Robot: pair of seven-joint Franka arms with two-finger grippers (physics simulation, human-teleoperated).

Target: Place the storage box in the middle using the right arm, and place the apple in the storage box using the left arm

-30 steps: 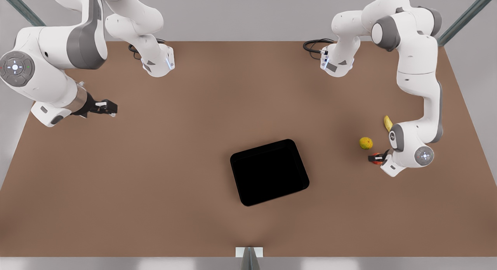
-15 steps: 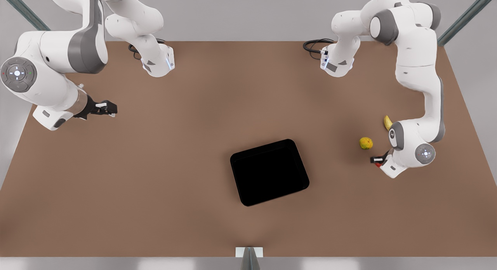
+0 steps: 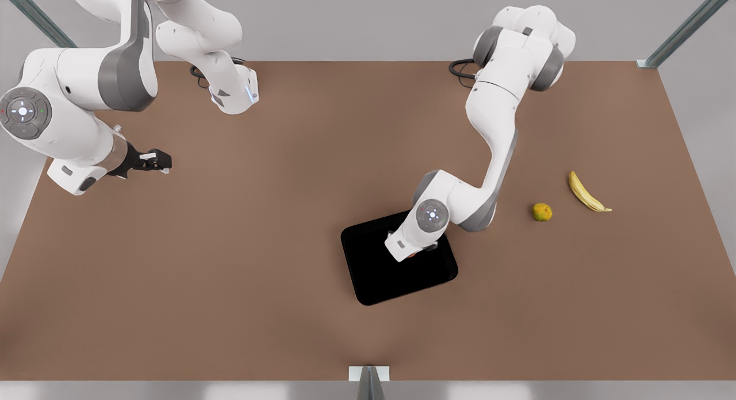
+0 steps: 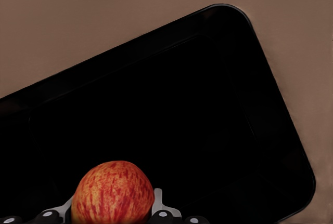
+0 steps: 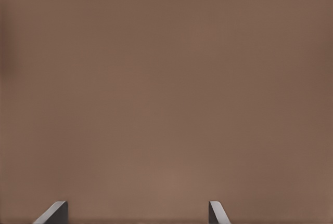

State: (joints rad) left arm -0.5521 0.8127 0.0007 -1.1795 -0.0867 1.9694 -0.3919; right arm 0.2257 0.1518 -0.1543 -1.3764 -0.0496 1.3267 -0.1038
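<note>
The black storage box (image 3: 371,276) lies near the table's middle, slightly toward the front edge. My left gripper (image 3: 415,252) hangs over the box's half nearer the front view's right, shut on the red, yellow-streaked apple (image 4: 113,193). In the left wrist view the box's dark floor (image 4: 197,109) spreads under the apple, and the left gripper (image 4: 113,216) grips the fruit from both sides. A sliver of the apple (image 3: 414,254) peeks out below the wrist in the front view. My right gripper (image 3: 163,161) waits far off at the front view's left, open, its fingertips (image 5: 56,212) apart above bare table.
A yellow-green round fruit (image 3: 541,212) and a banana (image 3: 586,193) lie on the brown table (image 3: 230,262) at the front view's right. Both arm bases (image 3: 233,95) stand at the far edge, with black cables beside them.
The left arm has swung from beside the fruits at the front view's right to above the storage box, carrying the apple. The banana is now uncovered. The right arm barely moved.
</note>
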